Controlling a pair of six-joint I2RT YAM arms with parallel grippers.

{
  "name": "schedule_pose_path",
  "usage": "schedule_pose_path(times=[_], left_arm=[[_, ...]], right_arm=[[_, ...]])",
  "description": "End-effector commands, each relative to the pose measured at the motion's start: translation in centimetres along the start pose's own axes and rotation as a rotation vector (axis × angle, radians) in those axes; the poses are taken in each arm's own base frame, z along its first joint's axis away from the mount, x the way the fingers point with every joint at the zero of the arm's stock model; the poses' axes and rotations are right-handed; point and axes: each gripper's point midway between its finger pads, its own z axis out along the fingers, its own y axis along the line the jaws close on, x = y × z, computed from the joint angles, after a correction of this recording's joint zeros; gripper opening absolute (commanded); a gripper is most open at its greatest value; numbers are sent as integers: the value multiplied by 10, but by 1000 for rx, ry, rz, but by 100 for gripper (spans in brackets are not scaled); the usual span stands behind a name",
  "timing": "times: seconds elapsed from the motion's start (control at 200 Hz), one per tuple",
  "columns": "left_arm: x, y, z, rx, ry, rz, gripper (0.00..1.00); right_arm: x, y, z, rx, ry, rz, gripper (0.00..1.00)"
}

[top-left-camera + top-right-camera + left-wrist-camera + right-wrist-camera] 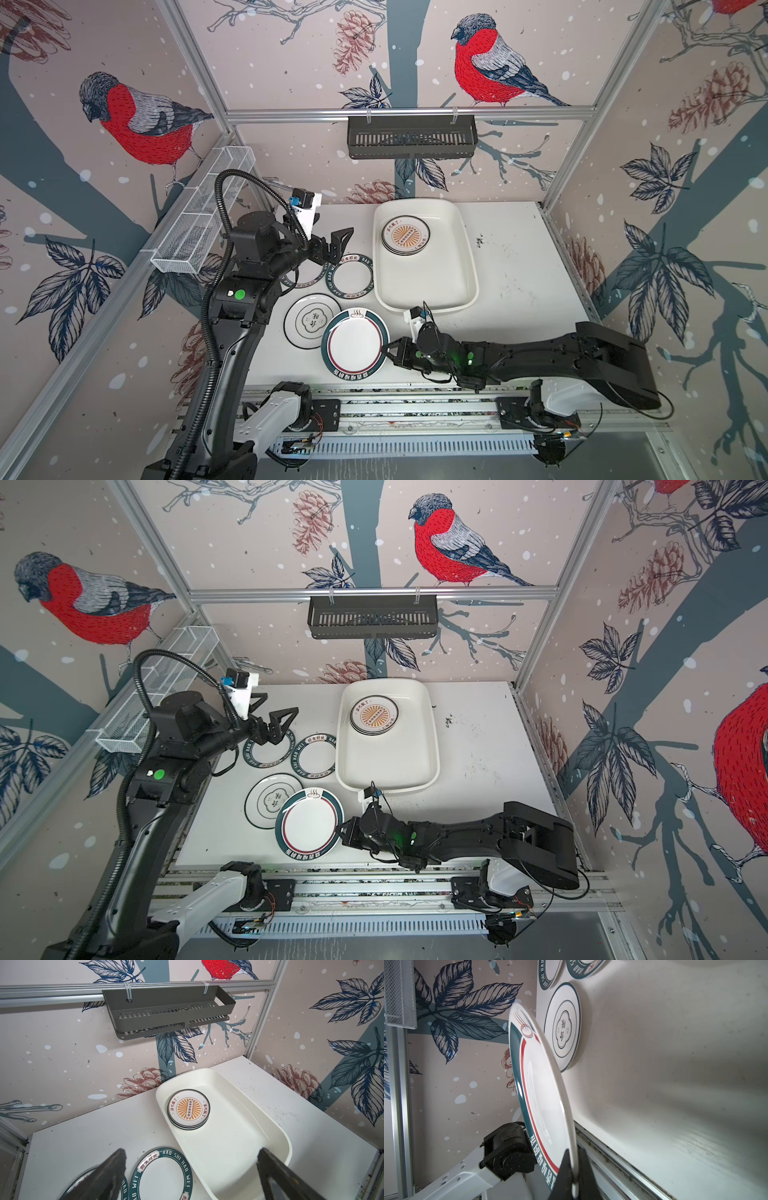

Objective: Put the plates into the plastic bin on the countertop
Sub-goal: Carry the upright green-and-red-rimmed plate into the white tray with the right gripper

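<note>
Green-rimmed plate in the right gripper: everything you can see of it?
The green-rimmed plate is round, glossy white, ceramic-looking: dark green rim band, thin red ring inside, steaming-bowl emblem at the far rim, white lettering at the near rim. The right gripper has its jaws shut on its right edge. It is held tilted, clear of the countertop, overlapping the flower-outline plate's edge in both top views.

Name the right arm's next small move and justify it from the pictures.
Probably carry the green-ringed plate across to the bare near half of the plastic bin. The right tool is shut on its rim, the plate is tilted clear of the countertop, and the stacked plates fill only the far end.
</note>
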Motion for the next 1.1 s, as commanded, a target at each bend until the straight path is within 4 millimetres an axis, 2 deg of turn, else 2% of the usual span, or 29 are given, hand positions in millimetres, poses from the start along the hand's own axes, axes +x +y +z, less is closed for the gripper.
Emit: schedule_pose_path(times=[0.0,0.11,0.245,0.475,0.62,0.655,0.861,1.096], left_arm=[[5,1,-4,-16,15,16,98],[12,-2,-4,2,26,19,98],[30,-5,1,25,49,26,98],[64,-6,10,51,101,25,98],[70,-7,14,65,118,4,98],[71,-8,14,71,119,1,98],[69,-14,14,105,101,-33,98],[76,-16,17,121,113,-72,98]], right_arm=[[-17,15,-9,-18,-17,-60,2],[-44,26,-20,-23,-53,-87,2],[-79,27,-33,-22,-95,-98,2],[-146,20,-60,-3,-196,-122,2],[-180,8,-75,32,-239,-132,2],[-188,12,-85,22,-264,-141,2],[-219,-7,-105,56,-317,-139,2],[-237,-30,-117,99,-335,-144,2]])
